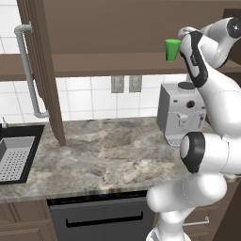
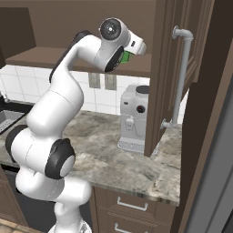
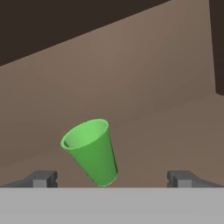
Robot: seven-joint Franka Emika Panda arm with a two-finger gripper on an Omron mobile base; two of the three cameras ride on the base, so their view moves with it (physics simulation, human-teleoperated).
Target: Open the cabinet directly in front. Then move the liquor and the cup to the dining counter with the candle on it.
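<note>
On the cabinet shelf, the cup stands between our gripper's spread, empty fingers. We risk toppling it if one finger nudges it before both close evenly.

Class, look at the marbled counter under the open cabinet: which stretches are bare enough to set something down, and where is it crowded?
The marbled counter is bare from the black sink across to the grey coffee machine, and forward to its front edge. It is crowded at the right end, where the machine and the arm stand. On the cabinet shelf, bare wood runs left of the green cup.
</note>
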